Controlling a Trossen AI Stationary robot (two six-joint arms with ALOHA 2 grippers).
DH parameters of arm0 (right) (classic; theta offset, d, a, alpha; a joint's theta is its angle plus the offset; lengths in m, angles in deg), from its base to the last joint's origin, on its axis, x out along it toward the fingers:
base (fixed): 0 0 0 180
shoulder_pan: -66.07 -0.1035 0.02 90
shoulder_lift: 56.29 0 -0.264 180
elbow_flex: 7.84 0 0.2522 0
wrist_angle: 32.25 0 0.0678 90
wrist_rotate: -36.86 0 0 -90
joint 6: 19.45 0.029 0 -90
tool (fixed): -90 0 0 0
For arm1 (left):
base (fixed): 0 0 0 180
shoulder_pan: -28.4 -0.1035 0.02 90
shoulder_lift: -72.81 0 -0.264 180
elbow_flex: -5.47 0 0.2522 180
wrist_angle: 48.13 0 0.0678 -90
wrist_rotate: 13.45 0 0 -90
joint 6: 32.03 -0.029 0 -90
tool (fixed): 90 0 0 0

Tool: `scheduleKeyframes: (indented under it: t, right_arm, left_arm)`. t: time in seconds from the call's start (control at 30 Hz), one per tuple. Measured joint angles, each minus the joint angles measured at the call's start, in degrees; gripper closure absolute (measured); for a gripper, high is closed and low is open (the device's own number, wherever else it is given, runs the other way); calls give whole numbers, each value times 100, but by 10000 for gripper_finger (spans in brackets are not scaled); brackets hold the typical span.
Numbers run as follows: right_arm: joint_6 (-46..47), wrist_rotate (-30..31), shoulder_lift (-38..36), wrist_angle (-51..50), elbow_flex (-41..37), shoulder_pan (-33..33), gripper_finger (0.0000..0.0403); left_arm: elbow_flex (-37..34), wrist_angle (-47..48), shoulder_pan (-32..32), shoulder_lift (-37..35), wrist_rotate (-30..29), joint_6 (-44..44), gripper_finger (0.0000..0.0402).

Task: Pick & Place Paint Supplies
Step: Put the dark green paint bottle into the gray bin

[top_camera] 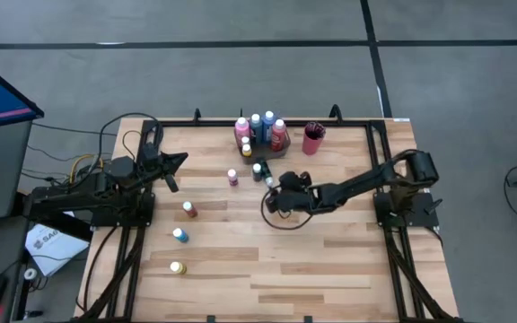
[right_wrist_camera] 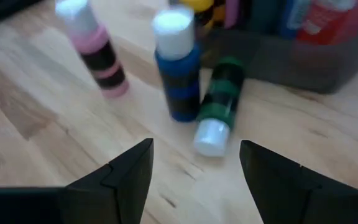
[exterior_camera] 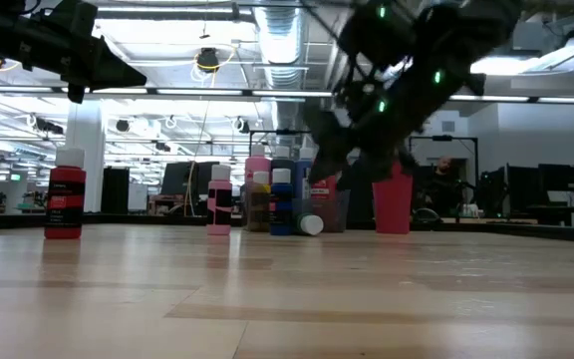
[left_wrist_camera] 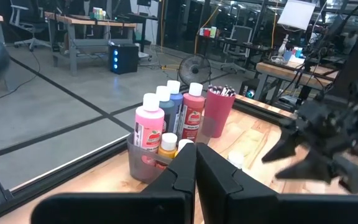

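Beside the grey tray [top_camera: 281, 151] a green paint bottle [right_wrist_camera: 219, 102] lies on its side, its white cap toward my right gripper. A blue bottle [right_wrist_camera: 179, 71] stands right beside it, and a pink one [right_wrist_camera: 98, 56] stands farther off. My right gripper [right_wrist_camera: 194, 171] hovers open just short of the green bottle, slanting down, touching nothing. Red [top_camera: 189, 209], blue [top_camera: 179, 235] and yellow [top_camera: 178, 267] bottles stand apart on the table's left half. My left gripper [left_wrist_camera: 195, 163] waits shut and level above the table's left side. Brushes [left_wrist_camera: 222, 91] stick out of the red cup [top_camera: 313, 139].
The tray [left_wrist_camera: 143, 165] at the far middle holds several upright bottles, pink, blue and red among them. The red cup [exterior_camera: 392, 199] stands just right of the tray. Bare wood lies across the table's near half and right side.
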State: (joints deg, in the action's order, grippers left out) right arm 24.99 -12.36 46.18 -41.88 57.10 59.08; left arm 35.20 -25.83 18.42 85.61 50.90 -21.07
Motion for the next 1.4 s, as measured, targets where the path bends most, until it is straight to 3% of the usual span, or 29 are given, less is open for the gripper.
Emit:
scheduleKeyframes:
  t: [0.2,0.8,1.1,1.4]
  right_arm:
    - [-525,89,649,935,-81,134,168]
    - [-734,412,845,1243,-79,444,168]
    - [-567,426,1589,1923,-69,326,168]
    - [-494,463,1653,1929,-46,394,181]
  left_arm:
    - [0,0,0,2,0,-7,399]
    - [0,2,-1,2,0,-209,399]
    - [0,0,-2,15,0,-210,399]
    - [0,0,0,15,0,-210,399]
